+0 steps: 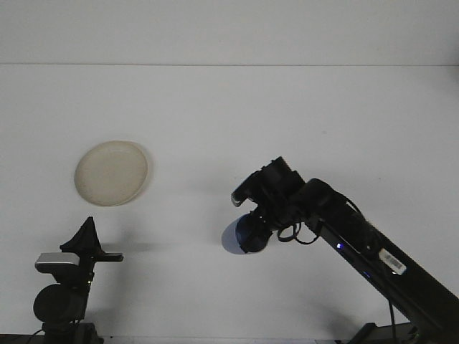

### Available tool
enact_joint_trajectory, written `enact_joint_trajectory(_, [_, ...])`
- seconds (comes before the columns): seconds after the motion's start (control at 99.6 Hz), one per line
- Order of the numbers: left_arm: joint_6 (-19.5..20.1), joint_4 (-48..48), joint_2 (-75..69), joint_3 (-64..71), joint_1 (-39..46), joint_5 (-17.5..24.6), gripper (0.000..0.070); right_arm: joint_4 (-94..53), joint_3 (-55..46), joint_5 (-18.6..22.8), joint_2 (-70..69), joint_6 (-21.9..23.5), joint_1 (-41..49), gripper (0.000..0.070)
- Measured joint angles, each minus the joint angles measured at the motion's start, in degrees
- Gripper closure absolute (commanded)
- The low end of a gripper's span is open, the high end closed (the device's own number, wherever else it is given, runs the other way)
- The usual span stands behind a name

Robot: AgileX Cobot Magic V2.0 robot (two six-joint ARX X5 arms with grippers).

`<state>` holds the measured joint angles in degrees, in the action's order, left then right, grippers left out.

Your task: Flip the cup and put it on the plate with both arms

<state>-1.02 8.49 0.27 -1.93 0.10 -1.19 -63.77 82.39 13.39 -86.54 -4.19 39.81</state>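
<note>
1. The right gripper [252, 228] sits just right of the frame's centre, a little below the middle, and is clamped on the blue cup [239, 237].
2. The blue cup hangs at the gripper's lower left end, its rounded blue body turned down toward the table [229, 115]; a dark gripper part covers part of it, and whether it touches the surface cannot be told from this view.
3. The right arm [373, 251] runs as a long black link from the lower right corner of the frame up and left to the gripper, with a small blue light and a white label showing on its side and loose black cable looped near the wrist.
4. The left gripper [87, 231] stands in the lower left of the frame, well apart from the cup. Its dark fingers come together in a point at the top, and nothing is held between them.
5. The plate [111, 173] lies in the left part of the frame, above the left gripper and well to the left of the cup. It is round, pale cream, and nothing rests on it.
6. The table is plain white and fills nearly the whole frame, meeting a pale wall along a straight line near the top.
</note>
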Motion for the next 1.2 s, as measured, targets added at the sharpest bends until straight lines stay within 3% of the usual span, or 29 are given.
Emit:
enact_joint_trajectory(0.241, [0.0, 0.0, 0.0, 0.0, 0.0, 0.02, 0.0688, -6.32, 6.1, -7.23, -9.68, -2.47, 6.78, 0.07])
enact_joint_trajectory(0.552, [0.0, 0.0, 0.0, 0.0, 0.0, 0.02, 0.0688, -6.93, 6.71, -7.61, -17.68, -3.1, 9.64, 0.07])
enact_joint_trajectory(0.602, [0.0, 0.0, 0.0, 0.0, 0.0, 0.02, 0.0688, -6.86, 6.71, -7.63, -18.29, -3.1, 9.68, 0.0655])
enact_joint_trajectory(0.693, [0.0, 0.0, 0.0, 0.0, 0.0, 0.0, 0.0688, -6.84, 6.71, -7.61, -18.53, -3.21, 9.99, 0.0415])
enact_joint_trajectory(0.733, [0.0, 0.0, 0.0, 0.0, 0.0, 0.0, 0.0688, -6.75, 6.73, -7.56, -18.53, -3.39, 10.16, 0.0351])
enact_joint_trajectory(0.954, [-1.7, 0.0, 0.0, 0.0, 0.0, 0.02, 0.0688, -7.48, 10.4, -7.41, -17.86, -3.74, 10.4, 0.0346])
enact_joint_trajectory(1.205, [-10.21, 0.07, 0.0, 0.0, 0.0, 0.02, 0.0688, -5.31, 15.93, -7.39, -7.34, -3.58, 7.41, 0.035])
